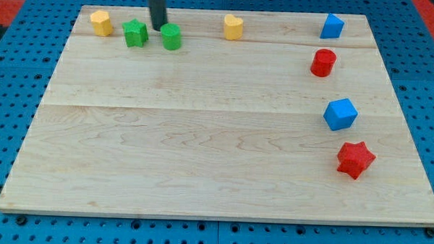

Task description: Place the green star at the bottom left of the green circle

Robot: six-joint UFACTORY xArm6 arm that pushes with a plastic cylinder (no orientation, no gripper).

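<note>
The green star (135, 33) lies near the view's top left on the wooden board. The green circle (171, 36) sits just to its right, a small gap between them. My tip (159, 28) comes down from the view's top and stands just above and left of the green circle, between the two green blocks and slightly behind them. It looks very close to the green circle's upper left edge; I cannot tell whether it touches.
A yellow block (100, 21) lies left of the green star. A yellow heart (233, 27) is at top centre. A blue block (332, 26), a red cylinder (323, 63), a second blue block (340, 114) and a red star (355, 159) run down the right side.
</note>
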